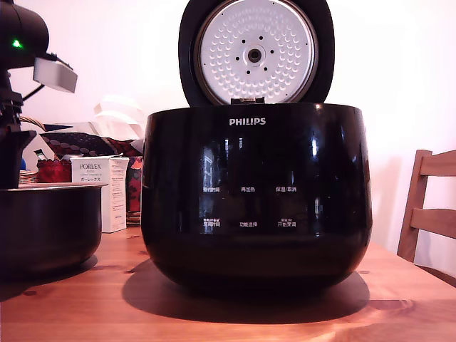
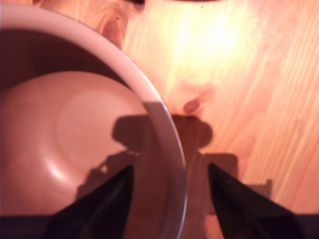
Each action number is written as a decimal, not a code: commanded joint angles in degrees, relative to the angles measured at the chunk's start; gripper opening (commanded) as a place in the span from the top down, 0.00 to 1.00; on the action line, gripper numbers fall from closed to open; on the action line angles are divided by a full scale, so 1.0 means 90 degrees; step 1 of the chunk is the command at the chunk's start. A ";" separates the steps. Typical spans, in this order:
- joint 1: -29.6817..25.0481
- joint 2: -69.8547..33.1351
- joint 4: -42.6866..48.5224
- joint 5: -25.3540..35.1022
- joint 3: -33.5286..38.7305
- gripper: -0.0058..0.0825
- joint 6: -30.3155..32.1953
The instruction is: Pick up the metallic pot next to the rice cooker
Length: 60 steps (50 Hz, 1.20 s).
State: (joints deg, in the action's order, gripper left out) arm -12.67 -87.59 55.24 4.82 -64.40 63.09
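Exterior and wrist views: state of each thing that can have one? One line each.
rice cooker: lid up, dimpled inner plate facing the camera.
metallic pot: upright on the table, empty inside per the wrist view, not lifted.
gripper: open, jaws straddling the pot's rim, one finger inside, one outside.
white box: upright behind the pot, looks closed.
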 commanded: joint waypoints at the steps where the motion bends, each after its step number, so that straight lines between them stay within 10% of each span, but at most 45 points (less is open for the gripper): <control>1: -0.0029 -0.0102 -0.0012 -0.0002 -0.0044 0.50 0.0121; 15: -0.0027 -0.0107 -0.0024 0.0005 -0.0044 0.55 0.0214; 29: -0.0049 -0.0107 0.0056 0.0010 -0.0044 0.96 0.0211; 60: -0.0432 0.0289 0.0357 -0.0602 -0.0170 0.96 0.0209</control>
State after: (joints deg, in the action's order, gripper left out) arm -15.92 -86.63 57.52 -0.38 -65.28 64.90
